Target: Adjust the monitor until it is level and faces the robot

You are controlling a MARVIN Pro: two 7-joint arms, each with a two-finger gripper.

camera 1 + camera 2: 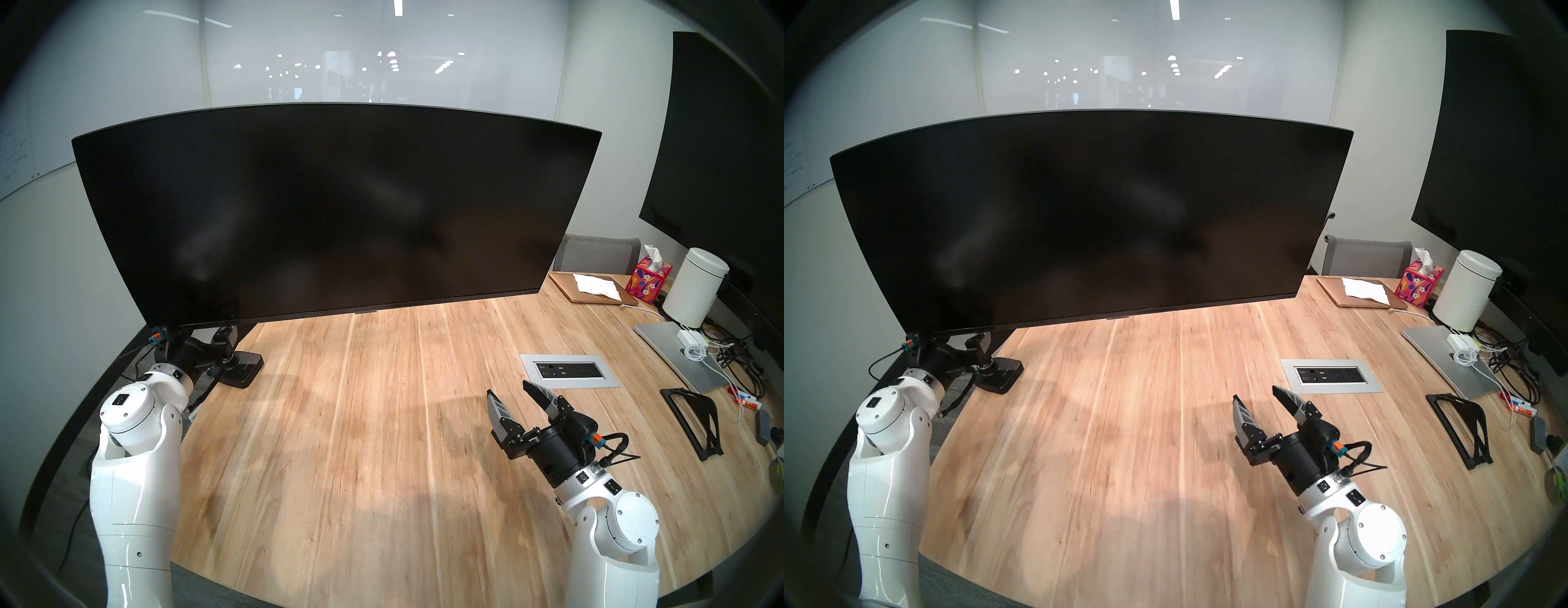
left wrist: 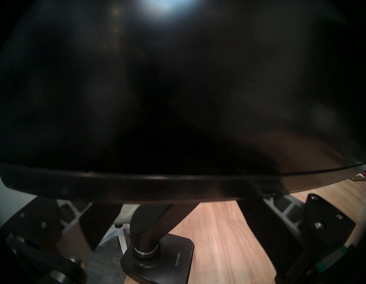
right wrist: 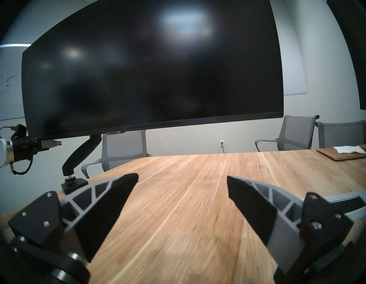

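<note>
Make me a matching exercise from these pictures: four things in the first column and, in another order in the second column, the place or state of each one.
Things:
1. monitor
2. left gripper
3. right gripper
4. tissue box

Places or states:
a. open above the bare wooden table, holding nothing
b. far right of the table, beside the white canister
c. tilted, its left end lower than its right end
d. at the lower left corner of the monitor

Pairs: 1-c, 2-d, 3-a, 4-b

The left hand fingertips sit hidden under the monitor.
</note>
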